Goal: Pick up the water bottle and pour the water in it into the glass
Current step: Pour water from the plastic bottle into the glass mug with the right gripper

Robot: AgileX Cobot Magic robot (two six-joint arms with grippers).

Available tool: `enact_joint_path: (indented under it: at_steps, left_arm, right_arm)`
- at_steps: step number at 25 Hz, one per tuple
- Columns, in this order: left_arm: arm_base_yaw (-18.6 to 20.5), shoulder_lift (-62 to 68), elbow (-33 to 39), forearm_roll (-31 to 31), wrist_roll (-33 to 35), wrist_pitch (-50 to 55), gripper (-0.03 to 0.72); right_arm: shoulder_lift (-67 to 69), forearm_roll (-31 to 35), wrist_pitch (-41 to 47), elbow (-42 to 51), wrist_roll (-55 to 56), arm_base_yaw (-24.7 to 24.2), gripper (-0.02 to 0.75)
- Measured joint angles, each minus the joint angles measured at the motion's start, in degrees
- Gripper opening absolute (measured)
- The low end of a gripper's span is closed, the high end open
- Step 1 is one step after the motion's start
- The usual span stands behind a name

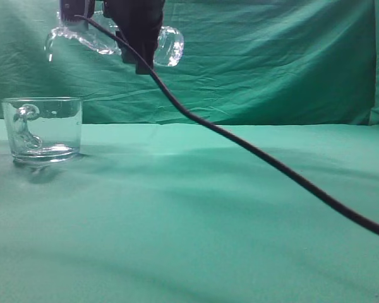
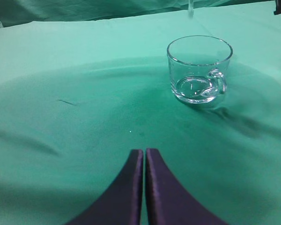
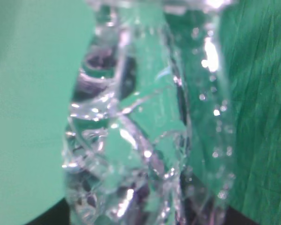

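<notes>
Water bottle: held high, tipped near horizontal, mouth above the glass for pouring.
Right gripper: clamped around the bottle.
Left gripper: clenched, idle.
Glass: upright on worktop.

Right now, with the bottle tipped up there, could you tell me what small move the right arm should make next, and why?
Probably lower the right pincer slightly and keep the tilt. The water bottle lies nearly level, its mouth high above the glass, which seems to hold little water. A shorter drop should limit splashing onto the green cloth.
</notes>
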Motion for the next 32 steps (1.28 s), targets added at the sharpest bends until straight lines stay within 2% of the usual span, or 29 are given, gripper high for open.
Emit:
enact_joint_path:
  at_steps: [9, 32]
  left_arm:
    - [0.0, 0.0, 0.0, 0.0, 0.0, 0.0, 0.000]
    - [0.0, 0.0, 0.0, 0.0, 0.0, 0.0, 0.000]
  right_arm:
    - [0.0, -3.1, -0.3, 0.0, -0.2, 0.0, 0.272]
    - [0.0, -3.3, 0.4, 0.0, 0.7, 0.0, 0.272]
